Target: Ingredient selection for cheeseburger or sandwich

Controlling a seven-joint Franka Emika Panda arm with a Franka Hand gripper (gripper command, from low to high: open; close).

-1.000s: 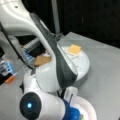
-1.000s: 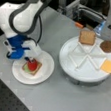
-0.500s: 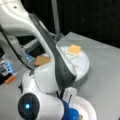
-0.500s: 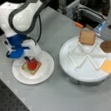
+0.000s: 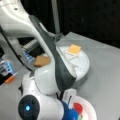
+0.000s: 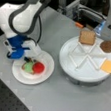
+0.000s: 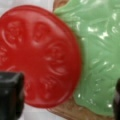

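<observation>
Grey tabletop [image 6: 68, 96] is seen under everything in both front views, with a dark perforated strip at a front view's bottom left. Nearest in that view, a white paper plate [image 6: 45, 72] is laid on the table, and on it a green lettuce piece [image 6: 27, 67] is spread over a tan toast square [image 7: 62, 111], whose brown edge is shown in the wrist view. A red tomato disc [image 6: 38, 67] is set beside the lettuce, overlapping it. The gripper [image 6: 27, 59] is held just above the plate's far-left edge, over the stack; in the wrist view its two dark fingertips [image 7: 10, 96] are seen far apart at the left and right borders, with nothing clasped between them. Farther to a front view's right, a white divided tray [image 6: 69, 69] is placed, in which a second toast square [image 6: 87, 37], a dark brown patty [image 6: 107, 46] and a yellow-orange cheese square [image 6: 109, 66] are kept in separate compartments.
</observation>
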